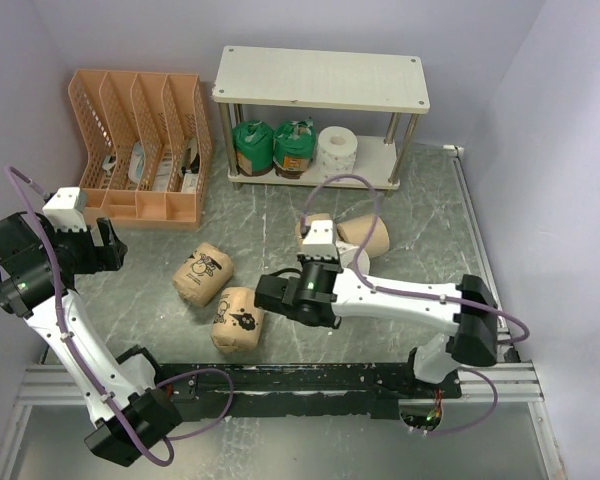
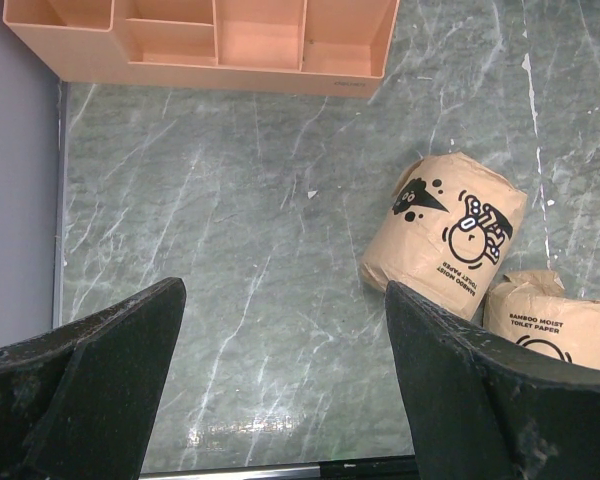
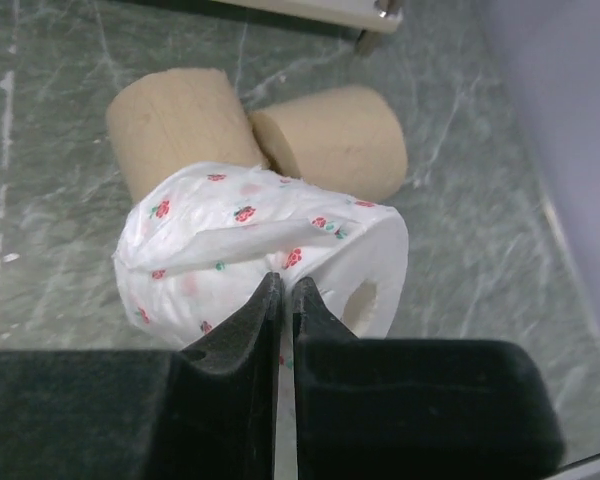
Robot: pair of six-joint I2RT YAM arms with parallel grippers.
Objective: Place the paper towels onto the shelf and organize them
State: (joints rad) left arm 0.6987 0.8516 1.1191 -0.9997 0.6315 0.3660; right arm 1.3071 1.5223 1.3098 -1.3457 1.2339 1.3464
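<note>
Left pincer (image 2: 285, 295) hangs spread wide over the green marbled table (image 2: 230, 200), nothing between its fingers, with the orange file organizer (image 1: 140, 150) just beyond it. To its right two tan-wrapped rolls with black prints lie on their sides, close together: the farther printed roll (image 1: 202, 272) and the nearer printed roll (image 1: 237, 318). Further right, the right pincer (image 3: 280, 285) is closed down to a sliver on a raised fold of wrapper on the dotted roll (image 3: 270, 250). That white roll hangs above the table, its core hole facing the wrist camera. Just behind it sit two plain tan rolls (image 3: 180, 120), side by side and touching each other. Beyond them stands the shelf (image 1: 320, 80), whose lower board carries two green-topped rolls (image 1: 250, 148) and a white roll (image 1: 336, 150) in a row. These rolls should be light and soft, giving under any squeeze. The thin wrap looks slick and liable to tear or slip, so a pinch on loose wrapper alone may let the roll swing or drop. A surer hold, I judge, spans the round body across its middle, squeezed gently.
</note>
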